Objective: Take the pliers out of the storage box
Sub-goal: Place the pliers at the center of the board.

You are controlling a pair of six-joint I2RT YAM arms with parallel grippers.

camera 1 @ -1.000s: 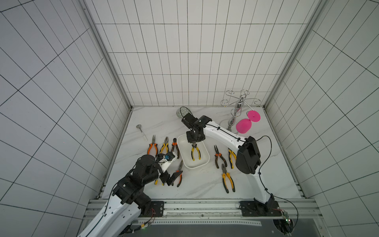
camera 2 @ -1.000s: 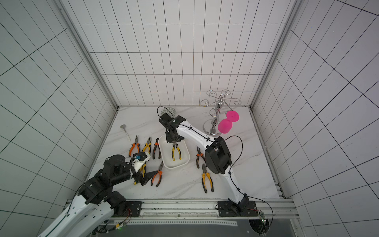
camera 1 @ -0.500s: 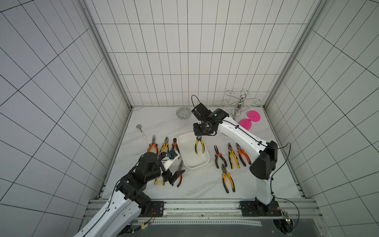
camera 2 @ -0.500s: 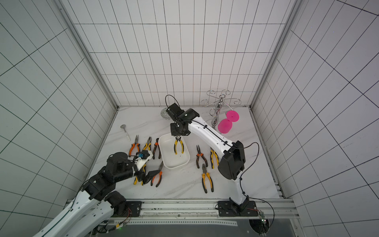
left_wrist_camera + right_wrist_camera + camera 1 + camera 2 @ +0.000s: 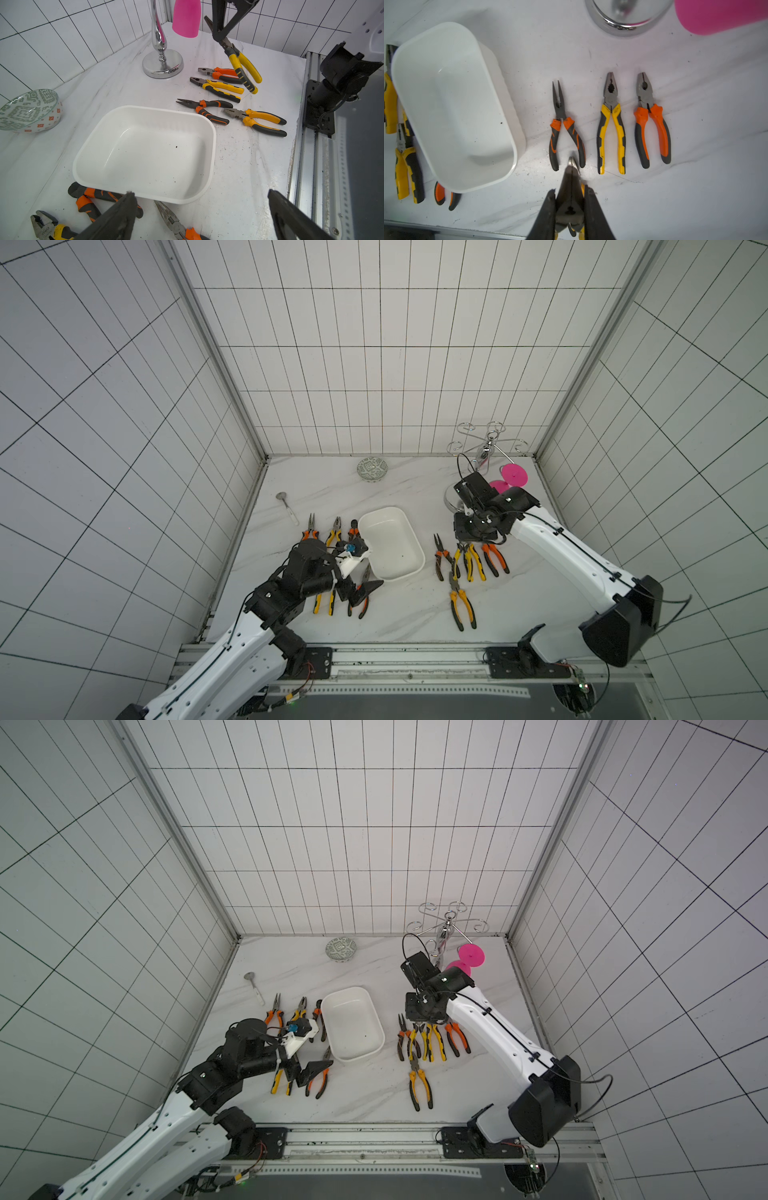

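The storage box (image 5: 390, 543), a shallow white tray, has nothing in it (image 5: 145, 151). My right gripper (image 5: 571, 190) is shut on the metal head of yellow-handled pliers (image 5: 243, 66), which hang handles-down just above the table right of the box, between a needle-nosed pair (image 5: 560, 124) and a yellow pair (image 5: 611, 124). My left gripper (image 5: 200, 193) is open and holds nothing, well above the table at the box's near left corner. More pliers lie left of the box (image 5: 334, 531), and others under my left gripper (image 5: 363, 601).
An orange pair (image 5: 494, 560) and a yellow-black pair (image 5: 461, 605) also lie right of the box. A patterned bowl (image 5: 372, 468) and a spoon (image 5: 286, 506) sit at the back. A chrome stand (image 5: 163, 62) and pink cups (image 5: 513, 477) are behind my right gripper.
My right gripper has lifted the yellow-handled pliers out of the box and carried them right, over the row of pliers there. The left arm has hardly moved.
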